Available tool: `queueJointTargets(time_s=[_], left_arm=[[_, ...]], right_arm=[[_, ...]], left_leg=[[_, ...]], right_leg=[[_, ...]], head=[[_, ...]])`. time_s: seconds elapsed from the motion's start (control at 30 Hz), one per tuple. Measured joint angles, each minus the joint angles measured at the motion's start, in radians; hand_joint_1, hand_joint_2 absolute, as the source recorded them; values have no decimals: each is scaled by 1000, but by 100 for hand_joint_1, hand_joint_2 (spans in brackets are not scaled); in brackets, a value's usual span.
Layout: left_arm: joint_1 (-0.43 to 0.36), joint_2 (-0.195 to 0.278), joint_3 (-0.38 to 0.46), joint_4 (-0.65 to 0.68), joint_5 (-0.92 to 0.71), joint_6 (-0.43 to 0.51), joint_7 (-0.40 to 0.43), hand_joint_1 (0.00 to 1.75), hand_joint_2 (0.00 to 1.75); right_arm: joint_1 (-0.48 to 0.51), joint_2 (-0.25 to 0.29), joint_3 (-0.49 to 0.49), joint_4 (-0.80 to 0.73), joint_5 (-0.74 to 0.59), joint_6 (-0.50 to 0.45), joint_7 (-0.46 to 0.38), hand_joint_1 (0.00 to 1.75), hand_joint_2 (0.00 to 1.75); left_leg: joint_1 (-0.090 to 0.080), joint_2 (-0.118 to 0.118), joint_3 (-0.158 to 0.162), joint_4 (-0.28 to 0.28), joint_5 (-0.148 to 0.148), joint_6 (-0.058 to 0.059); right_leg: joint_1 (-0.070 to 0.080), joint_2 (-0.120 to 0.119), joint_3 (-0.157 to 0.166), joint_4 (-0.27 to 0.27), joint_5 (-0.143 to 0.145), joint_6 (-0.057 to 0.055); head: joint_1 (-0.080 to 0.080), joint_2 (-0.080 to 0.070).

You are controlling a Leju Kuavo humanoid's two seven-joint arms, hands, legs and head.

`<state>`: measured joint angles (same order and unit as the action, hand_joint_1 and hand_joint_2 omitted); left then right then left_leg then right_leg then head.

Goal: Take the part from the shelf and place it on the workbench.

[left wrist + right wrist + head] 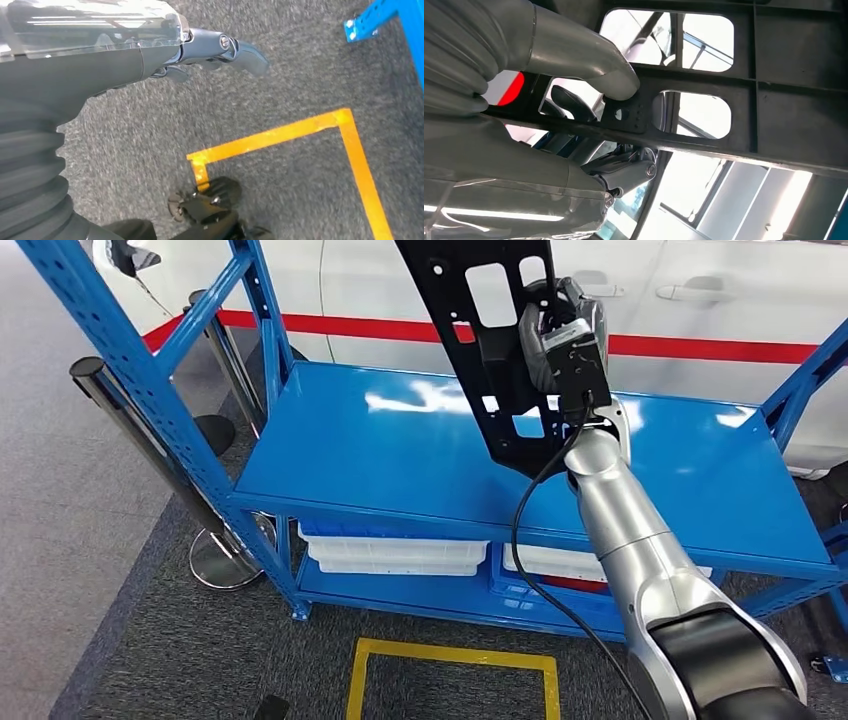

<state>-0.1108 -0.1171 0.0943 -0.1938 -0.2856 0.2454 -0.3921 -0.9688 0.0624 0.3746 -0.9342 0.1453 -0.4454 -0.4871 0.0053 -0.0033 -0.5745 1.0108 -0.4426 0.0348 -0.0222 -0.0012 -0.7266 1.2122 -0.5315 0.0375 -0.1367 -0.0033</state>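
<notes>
Already we have the part [497, 350] — a flat black panel with cut-out windows — off the shelf [400, 455] and in the air, tilted above the blue top level and touching nothing but our right hand [560, 335]. That hand grips it by one edge; in the right wrist view the thumb [589, 60] presses on a bar between two windows, the darker fingers curled behind. Our left hand [220, 50] hangs over the grey floor [280, 80] near the yellow tape [280, 132], holding nothing, fingers loosely apart. So the taking looks done, we judge — the carry to the workbench and the setting down are still left.
</notes>
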Motion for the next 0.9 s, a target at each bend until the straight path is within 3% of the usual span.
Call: queueJointTargets(time_s=[0.03, 0.07, 0.1, 0.17, 0.23, 0.3, 0.37, 0.4, 0.43, 0.53, 0.57, 0.6, 0.63, 0.67, 0.7, 0.73, 0.77, 0.8, 0.87, 0.9], left_arm=[[0, 0, 0, 0, 0, 2, 0, 0, 175], [0, 0, -1, 0, 0, 4, 0, 0, 175], [1, 0, -1, 0, 0, 6, 1, 0, 175], [1, 0, -1, 0, -1, 7, 1, 0, 175], [0, -1, -1, 0, -2, 7, 2, 0, 175], [0, -2, -1, 0, -6, 7, 4, 0, 175], [2, -2, -2, 0, -8, 7, 5, 0, 175], [3, -1, -2, 0, -8, 8, 6, 0, 175], [4, -1, -2, 0, -8, 9, 6, 0, 175], [5, 0, -2, 0, -8, 12, 8, 0, 175], [5, 0, -2, 0, -8, 13, 8, 0, 175], [6, 0, -2, 0, -9, 13, 8, 0, 175], [6, 0, -2, 0, -9, 13, 8, 0, 175], [6, 1, -2, 0, -10, 13, 9, 0, 175], [5, 1, -2, 0, -13, 13, 11, 0, 175], [4, 1, -3, 0, -15, 12, 12, 0, 175], [3, 1, -4, 0, -17, 12, 13, 0, 175], [3, 2, -5, 0, -18, 11, 13, 0, 175], [5, 2, -7, 0, -19, 10, 13, 0, 175], [5, 3, -7, 0, -19, 9, 13, 0, 175]], right_arm=[[5, 0, -1, 0, 1, 0, -1, 175, 175], [11, 0, -2, 0, 3, 0, -2, 175, 175], [16, 0, -4, 0, 5, 0, -3, 175, 175], [19, 1, -6, 0, 10, 0, -5, 175, 175], [17, 4, -6, -1, 16, 0, -6, 175, 175], [18, 7, -6, -1, 19, -1, -6, 175, 175], [20, 9, -7, -1, 20, 0, -6, 175, 175], [21, 11, -7, -1, 20, 0, -6, 175, 175], [22, 14, -7, -1, 21, 1, -5, 175, 175], [23, 21, -7, -1, 25, 6, -6, 175, 175], [23, 22, -7, -1, 28, 6, -6, 175, 175], [22, 23, -8, -2, 32, 6, -4, 175, 175], [21, 24, -9, -5, 36, 7, 0, 175, 175], [19, 25, -10, -9, 40, 8, 6, 175, 175], [15, 25, -12, -16, 44, 10, 14, 175, 175], [10, 25, -15, -25, 48, 12, 22, 175, 175], [4, 25, -18, -33, 50, 14, 30, 175, 175], [-4, 25, -21, -42, 52, 16, 37, 175, 175], [-17, 24, -29, -58, 55, 21, 51, 175, 175], [-21, 21, -34, -64, 56, 23, 57, 175, 175]], left_leg=[[-2, 0, -13, 4, 7, 3], [-4, 0, -24, 9, 11, 3], [-5, -1, -35, 15, 15, 3], [-7, -3, -55, 28, 22, 0], [-8, -3, -69, 35, 31, -8], [-7, -3, -75, 33, 44, -20], [-7, -5, -80, 29, 52, -31], [-8, -5, -87, 35, 41, -36], [-8, -5, -98, 62, 9, -41], [2, -3, -143, 238, -125, -58], [5, -3, -147, 285, -139, -63], [7, -3, -137, 304, -128, -66], [9, -2, -109, 288, -100, -69], [11, -2, -67, 241, -70, -71], [12, -2, -15, 171, -60, -71], [11, -4, 35, 97, -63, -68], [9, -6, 65, 46, -74, -62], [6, -7, 80, 13, -86, -56], [4, -8, 71, 4, -72, -37], [5, -6, 63, 1, -61, -27]], right_leg=[[0, 0, -15, 61, -29, 0], [0, 0, -14, 88, -33, 0], [0, 0, 3, 81, -20, -1], [2, 1, 79, -25, 20, -10], [9, 2, 144, -133, 37, -20], [16, 2, 157, -165, 42, -27], [12, -1, 150, -177, 61, -38], [8, -3, 145, -185, 73, -44], [4, -6, 137, -192, 86, -50], [1, -8, 99, -197, 120, -56], [0, -9, 86, -196, 130, -54], [0, -10, 72, -194, 140, -51], [-1, -10, 58, -192, 150, -48], [-2, -10, 46, -190, 159, -44], [-2, -10, 34, -186, 168, -38], [-2, -11, 25, -183, 177, -32], [-1, -11, 21, -183, 186, -26], [0, -11, 18, -186, 196, -20], [-1, -11, 16, -195, 215, -6], [-2, -10, 9, -190, 203, -1]], head=[[0, 0], [0, 0], [0, 0], [0, 0], [0, 0], [0, 0], [0, 0], [0, 0], [-1, 0], [-2, 0], [-2, 0], [-2, 0], [-2, 0], [-2, 0], [-2, 0], [-2, 0], [-1, 0], [-1, 0], [-1, 0], [-1, 0]])
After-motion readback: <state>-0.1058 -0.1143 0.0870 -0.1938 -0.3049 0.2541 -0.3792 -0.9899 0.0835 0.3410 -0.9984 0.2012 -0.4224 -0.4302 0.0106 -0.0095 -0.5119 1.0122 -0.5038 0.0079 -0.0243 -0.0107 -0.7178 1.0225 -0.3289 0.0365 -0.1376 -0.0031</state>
